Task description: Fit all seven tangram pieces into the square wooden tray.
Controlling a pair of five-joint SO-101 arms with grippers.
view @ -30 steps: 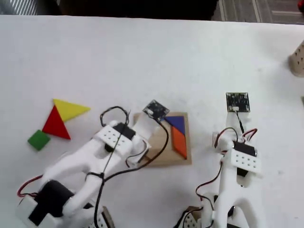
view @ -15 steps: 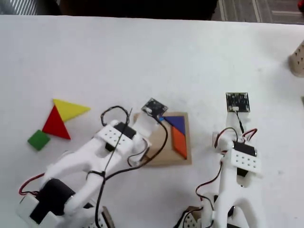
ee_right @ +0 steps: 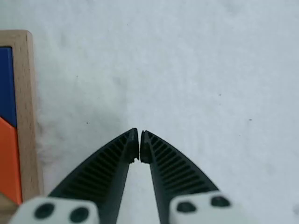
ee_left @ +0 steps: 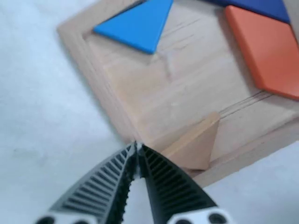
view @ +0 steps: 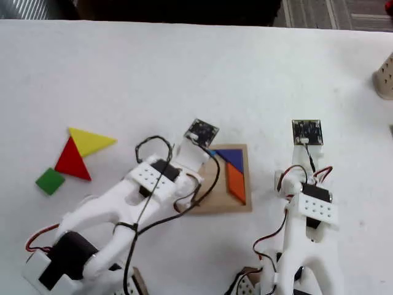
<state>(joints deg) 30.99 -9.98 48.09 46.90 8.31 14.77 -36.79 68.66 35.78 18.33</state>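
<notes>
Risking a shoved tray [ee_left: 93, 70], a wedged tan triangle [ee_left: 194, 142].
Holding the left gripper [ee_left: 138, 150] pinched together, empty, at the tray's edge beside that triangle; pushing, possibly jamming it.

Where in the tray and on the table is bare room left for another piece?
In the tray, bare wood lies between the light blue triangle, orange piece and tan triangle. On the table, the whole far stretch is free. Crowded: the tray's corner at the left gripper, and the yellow triangle, red triangle and green square cluster.
</notes>
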